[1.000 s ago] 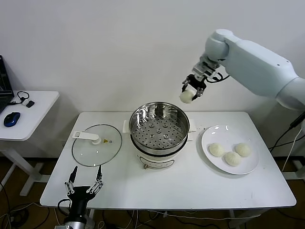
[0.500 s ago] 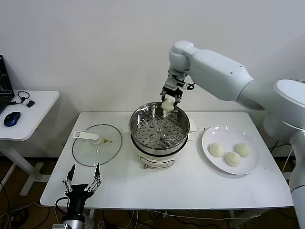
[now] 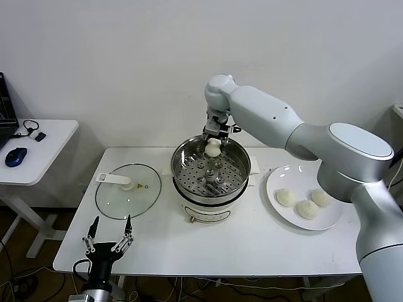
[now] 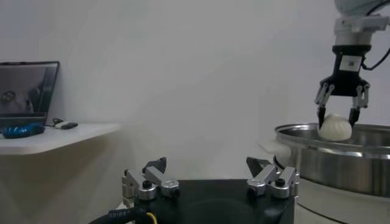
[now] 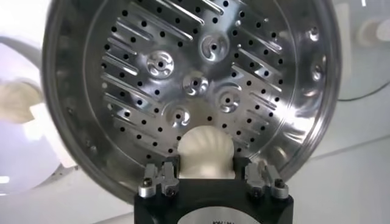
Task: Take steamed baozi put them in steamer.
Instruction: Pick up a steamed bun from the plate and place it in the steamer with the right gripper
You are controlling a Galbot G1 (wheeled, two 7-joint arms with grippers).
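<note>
A white tabletop (image 3: 252, 245) stands against a plain white wall. A smaller white side table (image 3: 38, 148) sits to its left, carrying a blue mouse (image 3: 15, 156); in the left wrist view a laptop screen (image 4: 27, 85) shows above it. At the middle of the tabletop is the steamer (image 3: 211, 171), a shiny steel basket with a holed bottom on a white pot body. A flat glass lid (image 3: 128, 190) lies to its left. A white plate (image 3: 334, 217) to its right holds three buns (image 3: 306, 208).

The right gripper (image 3: 213, 139) hangs over the far side of the steamer, narrowed around a fourth bun (image 3: 214, 148), which sits between its fingers just above the basket's far rim. The right wrist view looks straight down past this bun (image 5: 205, 152) onto the perforated bottom, and no other bun lies inside. The left gripper (image 3: 110, 236) is parked at the near left edge of the tabletop, its fingers spread wide and holding nothing.

The gripper's fingers cover the sides of the held bun. The right arm's lower part is cut off by the right edge of the head view.
</note>
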